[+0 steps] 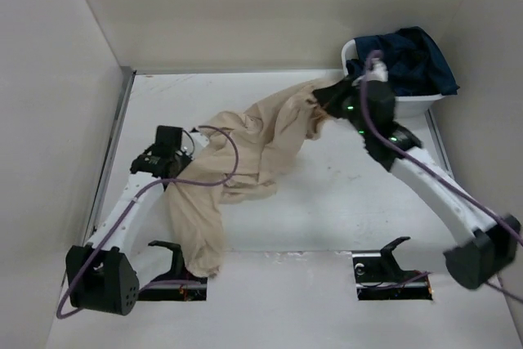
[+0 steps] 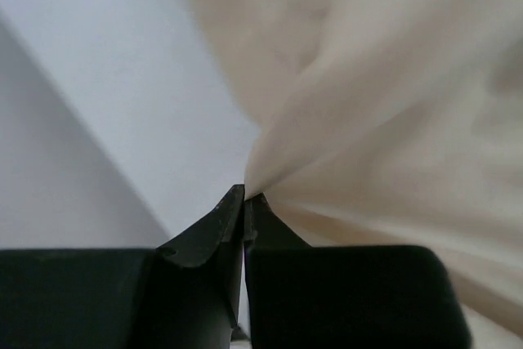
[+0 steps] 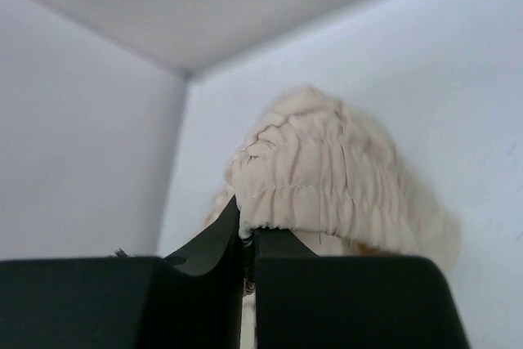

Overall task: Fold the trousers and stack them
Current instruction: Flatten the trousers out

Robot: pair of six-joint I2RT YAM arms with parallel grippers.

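The beige trousers [image 1: 245, 153] lie crumpled across the white table, stretched from the back right to the near left. My left gripper [image 1: 189, 146] is shut on a pinch of the cloth [image 2: 376, 120] at the trousers' left side, its jaws pressed together on a fold [image 2: 245, 195]. At the back right my right gripper [image 1: 331, 102] is shut on the gathered elastic waistband [image 3: 319, 177], with the band's edge caught between its jaws [image 3: 248, 234]. One leg trails down toward the near edge [image 1: 200, 239].
A white basket [image 1: 425, 104] holding dark blue clothing [image 1: 413, 59] stands at the back right, just behind my right gripper. White walls close in the table on the left, back and right. Two black mounts [image 1: 392, 271] sit at the near edge.
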